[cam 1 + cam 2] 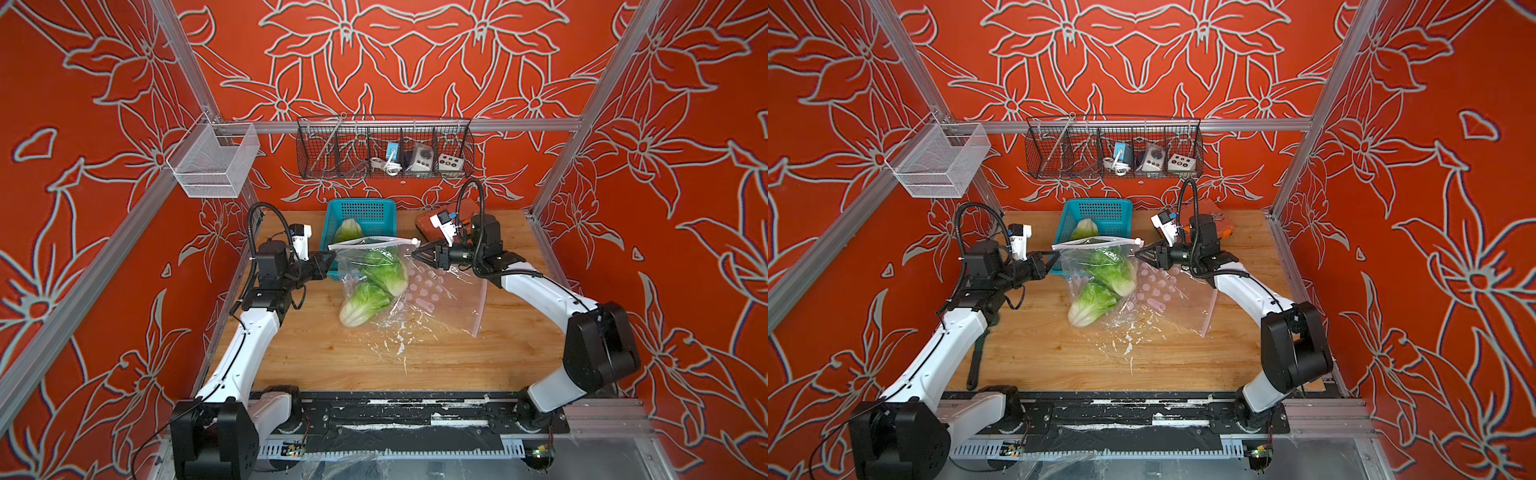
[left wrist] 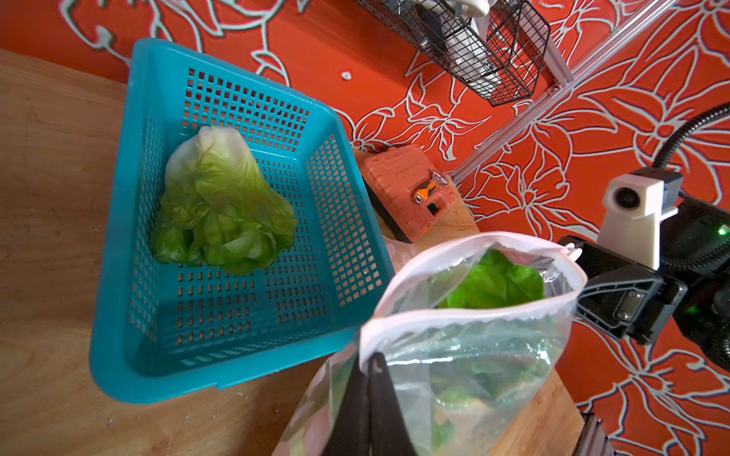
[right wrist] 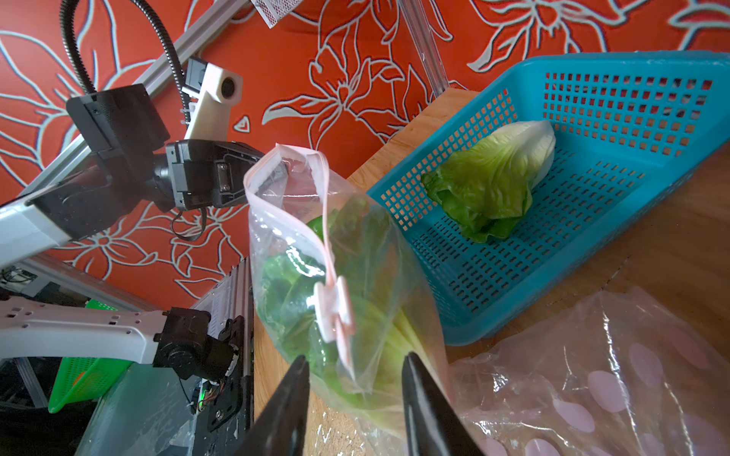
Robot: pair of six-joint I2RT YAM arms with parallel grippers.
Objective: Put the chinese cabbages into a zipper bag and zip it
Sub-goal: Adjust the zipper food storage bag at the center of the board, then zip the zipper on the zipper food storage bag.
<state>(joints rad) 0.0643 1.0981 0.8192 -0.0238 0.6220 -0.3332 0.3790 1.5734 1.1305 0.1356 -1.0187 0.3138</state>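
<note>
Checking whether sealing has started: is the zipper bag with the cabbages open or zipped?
Open: in the left wrist view the zipper bag's pink rims gape apart, with cabbage leaves visible between them.

You have two matching arms: the left arm [image 1: 249,340] and the right arm [image 1: 540,286] each pair glossy white, rounded link shells with boxy matte-black joint housings. A thin black cable [image 1: 237,353] runs along the left arm's white shell. Each wrist carries a white camera block [image 1: 300,239] fed by a ribbed black hose [image 1: 481,199]. Your left gripper [image 2: 369,357] and right gripper [image 3: 355,357] end in black, tapering fingers. On the right wrist a green light [image 2: 722,231] glows. Both arms stand on a black base rail [image 1: 395,415], scuffed white.
</note>
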